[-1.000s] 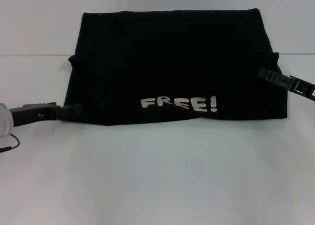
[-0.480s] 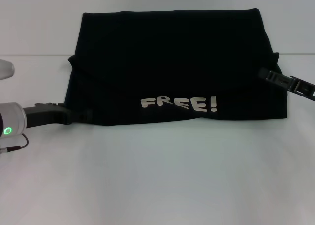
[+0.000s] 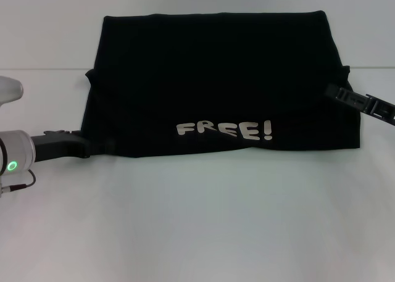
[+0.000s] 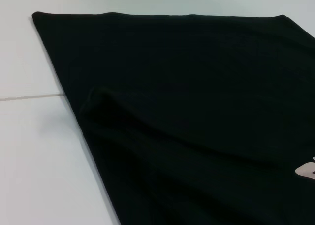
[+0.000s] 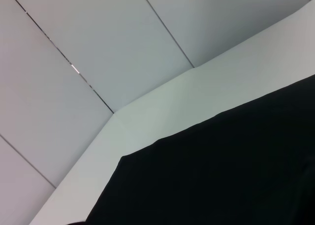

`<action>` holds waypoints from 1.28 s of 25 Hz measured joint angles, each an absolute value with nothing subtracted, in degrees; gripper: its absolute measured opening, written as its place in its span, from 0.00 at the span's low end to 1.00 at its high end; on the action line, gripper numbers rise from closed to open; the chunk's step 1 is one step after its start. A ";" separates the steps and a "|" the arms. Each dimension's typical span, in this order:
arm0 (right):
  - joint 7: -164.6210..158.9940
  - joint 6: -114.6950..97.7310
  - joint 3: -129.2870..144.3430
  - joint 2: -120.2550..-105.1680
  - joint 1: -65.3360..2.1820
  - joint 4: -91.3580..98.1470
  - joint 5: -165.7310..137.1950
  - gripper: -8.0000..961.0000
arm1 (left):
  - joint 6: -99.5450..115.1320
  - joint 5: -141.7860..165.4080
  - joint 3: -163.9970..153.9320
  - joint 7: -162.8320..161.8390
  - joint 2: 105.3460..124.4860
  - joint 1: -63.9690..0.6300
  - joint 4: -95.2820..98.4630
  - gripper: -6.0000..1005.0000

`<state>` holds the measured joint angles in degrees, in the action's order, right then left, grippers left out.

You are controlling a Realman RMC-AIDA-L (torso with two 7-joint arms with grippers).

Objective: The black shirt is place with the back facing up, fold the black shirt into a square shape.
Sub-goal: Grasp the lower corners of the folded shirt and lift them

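Where the black shirt [image 3: 216,84] lies folded, left gripper [image 3: 102,147] at its near-left edge, right gripper [image 3: 336,92] at its right edge, finger states unclear.

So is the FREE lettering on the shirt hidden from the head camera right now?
No, the pale FREE! lettering shows plainly near the front edge of the black shirt in the head view.

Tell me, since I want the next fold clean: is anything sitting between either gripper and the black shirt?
Nothing visible. The left gripper is already at the near left corner of the black shirt, and the right gripper is at its right edge. Only bare white table surrounds the cloth.
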<state>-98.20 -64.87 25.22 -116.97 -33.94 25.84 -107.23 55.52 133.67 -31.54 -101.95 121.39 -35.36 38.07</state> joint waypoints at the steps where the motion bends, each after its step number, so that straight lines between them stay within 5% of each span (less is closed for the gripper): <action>1: -98.20 -64.86 25.22 -116.99 -33.96 25.84 -107.23 0.97 | 55.71 133.71 -31.54 -101.95 121.39 -35.32 38.15 0.88; 19: -98.10 -64.86 25.22 -117.14 -33.86 25.84 -107.23 0.97 | 58.56 136.62 -31.35 -102.64 121.30 -35.54 39.55 0.85; 32: -97.74 -64.86 25.22 -117.16 -33.69 25.84 -107.23 0.97 | 57.49 136.67 -30.76 -103.49 121.02 -35.47 39.36 0.56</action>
